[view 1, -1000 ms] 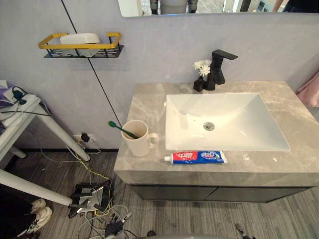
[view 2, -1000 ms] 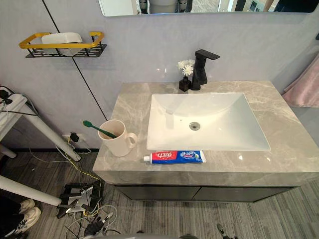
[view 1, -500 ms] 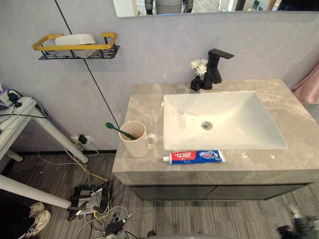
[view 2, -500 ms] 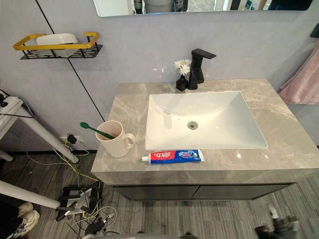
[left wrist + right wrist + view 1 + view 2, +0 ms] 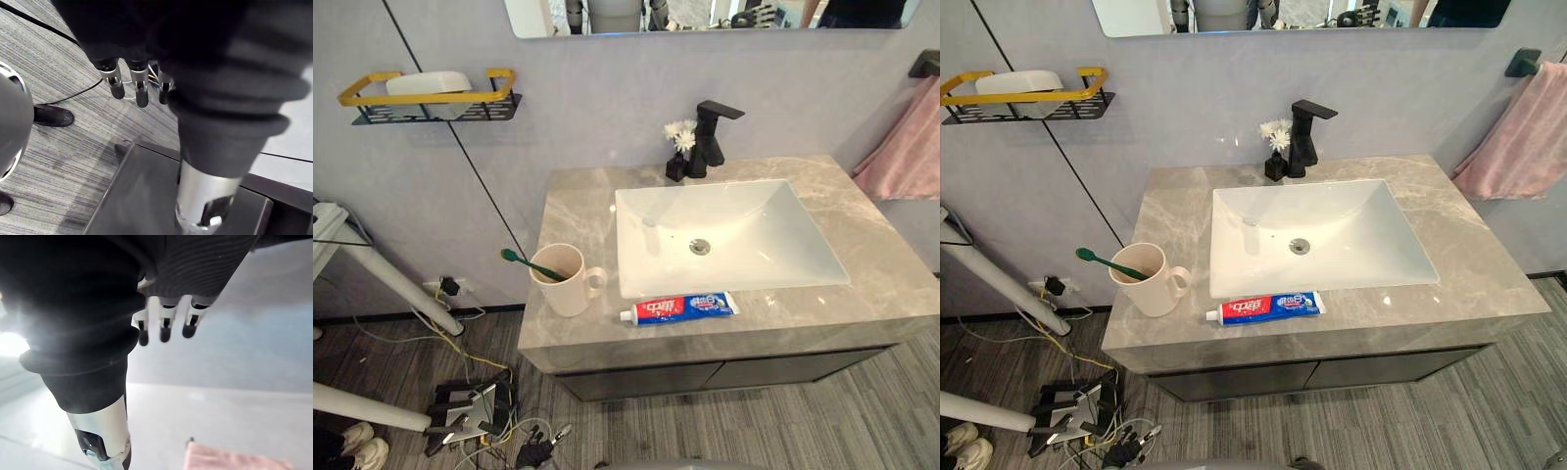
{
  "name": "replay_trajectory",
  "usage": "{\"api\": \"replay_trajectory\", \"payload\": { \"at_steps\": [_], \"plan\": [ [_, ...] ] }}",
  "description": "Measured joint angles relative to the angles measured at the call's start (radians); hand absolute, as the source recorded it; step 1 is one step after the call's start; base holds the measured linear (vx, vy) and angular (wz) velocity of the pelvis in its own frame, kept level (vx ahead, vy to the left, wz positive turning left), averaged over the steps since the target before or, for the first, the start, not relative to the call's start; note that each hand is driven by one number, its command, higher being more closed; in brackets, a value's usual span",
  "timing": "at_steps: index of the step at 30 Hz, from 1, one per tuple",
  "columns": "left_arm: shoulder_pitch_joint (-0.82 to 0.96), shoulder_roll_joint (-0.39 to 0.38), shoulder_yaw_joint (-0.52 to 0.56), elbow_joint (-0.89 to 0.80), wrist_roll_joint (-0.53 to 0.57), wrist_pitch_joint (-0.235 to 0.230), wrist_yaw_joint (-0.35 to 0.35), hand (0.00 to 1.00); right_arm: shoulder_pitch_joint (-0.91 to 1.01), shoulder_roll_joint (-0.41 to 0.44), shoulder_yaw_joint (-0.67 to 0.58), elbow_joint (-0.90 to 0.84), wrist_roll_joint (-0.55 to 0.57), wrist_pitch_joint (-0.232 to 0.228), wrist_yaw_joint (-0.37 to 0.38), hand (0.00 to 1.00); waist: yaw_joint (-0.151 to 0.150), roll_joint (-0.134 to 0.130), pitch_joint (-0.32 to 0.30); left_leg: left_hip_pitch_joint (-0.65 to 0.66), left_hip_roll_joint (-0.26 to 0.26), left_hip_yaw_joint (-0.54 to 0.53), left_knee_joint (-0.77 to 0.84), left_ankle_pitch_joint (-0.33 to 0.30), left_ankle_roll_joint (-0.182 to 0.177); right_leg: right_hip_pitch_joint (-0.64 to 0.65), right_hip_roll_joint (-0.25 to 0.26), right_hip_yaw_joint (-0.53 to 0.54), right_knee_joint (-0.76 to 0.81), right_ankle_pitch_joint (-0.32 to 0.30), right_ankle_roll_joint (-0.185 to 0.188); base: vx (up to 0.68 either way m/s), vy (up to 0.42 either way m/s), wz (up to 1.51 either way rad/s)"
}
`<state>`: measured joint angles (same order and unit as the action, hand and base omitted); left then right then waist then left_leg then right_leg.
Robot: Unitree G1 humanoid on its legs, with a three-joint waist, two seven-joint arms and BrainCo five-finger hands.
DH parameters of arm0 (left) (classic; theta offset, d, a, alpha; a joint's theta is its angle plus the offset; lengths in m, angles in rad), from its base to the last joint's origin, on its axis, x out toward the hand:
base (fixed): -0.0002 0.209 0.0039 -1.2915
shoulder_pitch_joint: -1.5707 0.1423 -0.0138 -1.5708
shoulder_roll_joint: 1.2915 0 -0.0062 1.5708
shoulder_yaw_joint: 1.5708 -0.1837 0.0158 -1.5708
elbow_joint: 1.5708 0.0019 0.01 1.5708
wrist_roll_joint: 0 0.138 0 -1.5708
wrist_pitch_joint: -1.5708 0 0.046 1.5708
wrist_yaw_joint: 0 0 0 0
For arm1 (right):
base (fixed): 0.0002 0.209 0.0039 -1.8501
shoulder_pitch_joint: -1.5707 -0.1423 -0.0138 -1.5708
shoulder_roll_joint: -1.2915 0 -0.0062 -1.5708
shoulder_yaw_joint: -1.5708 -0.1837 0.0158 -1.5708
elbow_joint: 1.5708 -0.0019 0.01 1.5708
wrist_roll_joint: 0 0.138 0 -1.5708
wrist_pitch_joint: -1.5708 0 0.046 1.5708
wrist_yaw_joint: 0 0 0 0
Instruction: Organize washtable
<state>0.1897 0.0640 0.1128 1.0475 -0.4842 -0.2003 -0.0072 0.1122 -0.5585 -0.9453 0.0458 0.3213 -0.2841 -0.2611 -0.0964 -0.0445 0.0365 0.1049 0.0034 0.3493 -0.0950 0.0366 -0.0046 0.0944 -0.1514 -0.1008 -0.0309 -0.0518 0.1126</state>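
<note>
1. A grey marble washtable (image 5: 576,201) stands against a grey wall, with a white rectangular sink (image 5: 759,220) sunk into its top.
2. A cream mug (image 5: 563,284) stands upright on the counter left of the sink, near the front edge, with its handle turned toward the sink.
3. In the mug is a green toothbrush (image 5: 530,264). It leans with its handle down inside and its bristle head sticking out past the rim to the left.
4. A toothpaste tube (image 5: 677,308) lies flat on the counter, just in front of the sink's front rim. Its long axis runs left to right, with the white cap end toward the mug.
5. A black faucet (image 5: 710,137) stands behind the sink, with a small dark vase of white flowers (image 5: 677,157) just beside it.
6. A black wire shelf with a yellow rail (image 5: 431,98) on the wall holds a white oblong object (image 5: 429,83).
7. A pink towel (image 5: 901,147) hangs at the right.
8. The left hand (image 5: 137,85) hangs over striped grey flooring, fingers relaxed and empty.
9. The right hand (image 5: 165,328) is also loose and empty, fingers straight.
</note>
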Motion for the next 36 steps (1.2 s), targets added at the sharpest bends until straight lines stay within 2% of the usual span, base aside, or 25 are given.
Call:
{"api": "replay_trajectory", "payload": {
  "at_steps": [2,4,9,12,15,22,32,36],
  "plan": [
    [0.009,0.000,-0.002,-0.001,0.005,0.000,-0.015,0.00,-0.034,-0.132,0.079,0.013,0.001,-0.005,0.021,0.00,0.000,-0.002,-0.002,0.000,-0.005,-0.002,0.000,0.000,0.000,-0.001,-0.006,-0.001,0.001,0.003,0.004,0.00,0.000,0.00],
    [0.023,0.000,-0.003,-0.003,0.004,0.000,-0.017,0.00,-0.087,-0.304,0.254,0.051,-0.001,-0.001,0.102,0.00,-0.001,-0.010,-0.012,-0.007,-0.009,-0.002,0.000,0.001,0.001,-0.009,-0.009,0.000,0.004,0.004,0.006,0.00,0.000,0.00],
    [0.038,0.020,-0.032,-0.018,-0.014,-0.001,-0.039,0.00,-0.172,-0.462,0.529,0.054,-0.039,0.020,0.253,0.00,0.020,-0.035,-0.023,-0.012,-0.017,-0.014,-0.001,0.006,0.007,-0.009,-0.011,-0.012,0.009,0.005,0.007,-0.01,-0.010,0.07],
    [0.039,0.022,-0.034,-0.018,-0.024,-0.002,-0.059,0.00,-0.194,-0.492,0.640,0.054,-0.067,0.026,0.340,0.00,0.024,-0.038,-0.022,-0.016,-0.021,-0.022,-0.001,0.008,0.010,-0.009,-0.018,-0.024,0.009,0.007,0.010,-0.02,0.004,0.09],
    [0.043,0.022,-0.037,-0.018,-0.035,-0.002,-0.066,0.00,-0.198,-0.493,0.701,0.065,-0.089,0.032,0.397,0.00,0.024,-0.038,-0.022,-0.021,-0.023,-0.032,-0.002,0.011,0.014,-0.009,-0.023,-0.039,0.009,0.014,0.012,-0.02,-0.005,0.11],
    [0.048,0.030,-0.044,-0.020,-0.054,-0.001,-0.104,0.00,-0.224,-0.528,0.844,0.071,-0.122,0.048,0.482,0.00,0.025,-0.044,-0.018,-0.027,-0.034,-0.044,-0.007,0.019,0.023,-0.009,-0.028,-0.066,0.009,0.020,0.011,-0.05,0.003,0.05],
    [0.047,0.043,-0.073,-0.038,-0.056,-0.001,-0.122,0.00,-0.284,-0.530,0.996,0.085,-0.127,0.054,0.529,0.00,0.034,-0.047,-0.001,-0.039,-0.038,-0.072,-0.007,0.026,0.022,-0.009,-0.037,-0.095,0.008,0.020,0.012,-0.02,0.004,0.07],
    [0.043,0.045,-0.080,-0.065,-0.056,-0.003,-0.123,0.00,-0.286,-0.536,1.018,0.076,-0.124,0.055,0.550,0.00,0.054,-0.052,0.026,-0.048,-0.040,-0.081,-0.005,0.026,0.022,-0.010,-0.040,-0.106,0.007,0.022,0.015,0.02,0.007,0.06]
  ]
}}
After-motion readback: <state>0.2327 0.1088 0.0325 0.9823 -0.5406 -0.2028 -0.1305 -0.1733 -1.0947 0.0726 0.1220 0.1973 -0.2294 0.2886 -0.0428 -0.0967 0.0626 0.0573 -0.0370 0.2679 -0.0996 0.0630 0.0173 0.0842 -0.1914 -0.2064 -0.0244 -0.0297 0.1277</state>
